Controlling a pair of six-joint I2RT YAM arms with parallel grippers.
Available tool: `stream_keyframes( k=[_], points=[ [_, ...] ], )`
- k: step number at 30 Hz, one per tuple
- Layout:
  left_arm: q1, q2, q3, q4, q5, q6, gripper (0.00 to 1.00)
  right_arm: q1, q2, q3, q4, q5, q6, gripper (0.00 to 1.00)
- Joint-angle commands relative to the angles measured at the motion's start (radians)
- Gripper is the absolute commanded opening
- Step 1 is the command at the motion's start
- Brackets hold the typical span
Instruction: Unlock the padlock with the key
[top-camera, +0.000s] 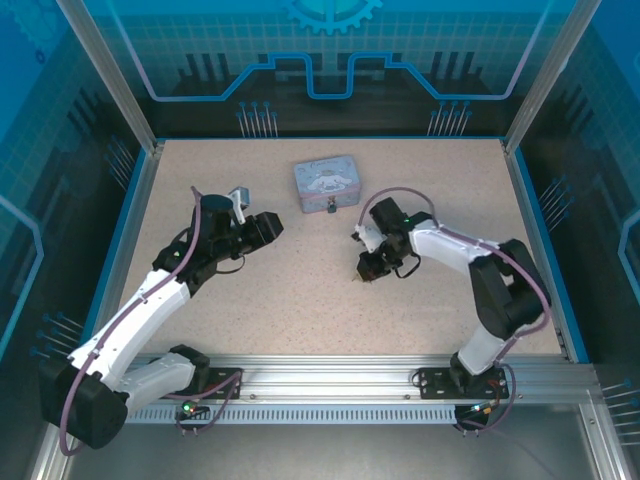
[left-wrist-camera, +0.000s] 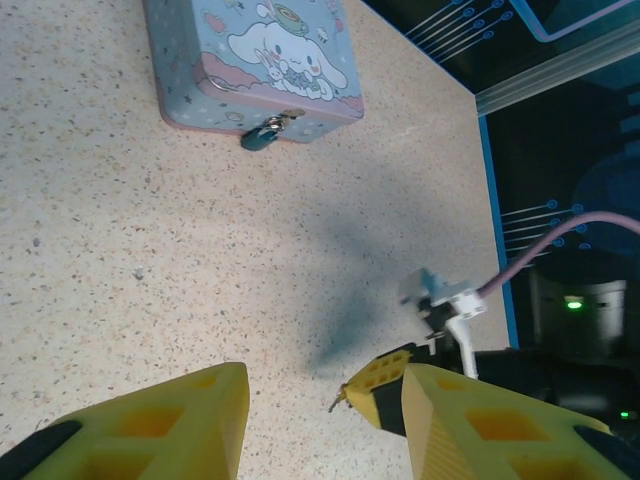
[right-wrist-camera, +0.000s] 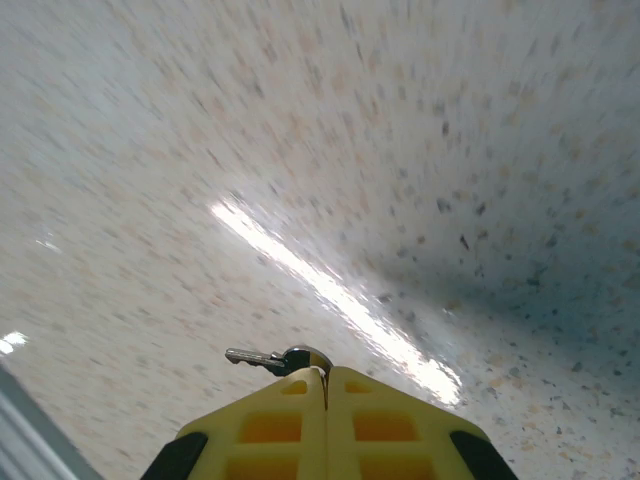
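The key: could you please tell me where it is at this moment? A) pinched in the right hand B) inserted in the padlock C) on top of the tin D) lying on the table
A: in the right wrist view the key sticks out sideways from the closed tips of the right hand.

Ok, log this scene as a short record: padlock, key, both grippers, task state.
padlock: at the front clasp of the tin, resting on the table
key: pinched by its head, blade sticking out past the fingertips
right gripper: shut on the key, over bare table, apart from the tin
left gripper: open, holding nothing, left of the tin
task state: key not yet at the padlock
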Motion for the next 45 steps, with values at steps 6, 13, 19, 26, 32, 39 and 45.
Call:
stream_keyframes(
  k=[6, 13, 19, 26, 32, 39, 45],
  points=[
    [-0.048, 0.047, -0.074, 0.310, 0.152, -0.051, 0.45, -0.070, -0.244, -0.085, 0.311, -0.079, 0.441, 0.00],
    [-0.171, 0.213, 0.011, 0.417, 0.171, -0.045, 0.45, -0.041, -0.326, -0.094, 0.438, 0.003, 0.678, 0.00],
    [-0.225, 0.320, 0.069, 0.489, 0.182, -0.067, 0.45, -0.010, -0.358, -0.098, 0.426, 0.021, 0.727, 0.00],
    [-0.251, 0.396, 0.097, 0.548, 0.199, -0.095, 0.41, 0.018, -0.373, -0.106, 0.420, 0.023, 0.731, 0.00],
    [-0.263, 0.405, 0.090, 0.551, 0.177, -0.101, 0.36, 0.039, -0.375, -0.093, 0.401, 0.024, 0.711, 0.00],
    [-0.262, 0.395, 0.081, 0.539, 0.160, -0.098, 0.20, 0.045, -0.383, -0.093, 0.395, 0.032, 0.706, 0.00],
    [-0.262, 0.390, 0.084, 0.521, 0.156, -0.088, 0.05, 0.045, -0.391, -0.089, 0.396, 0.016, 0.702, 0.00]
  ],
)
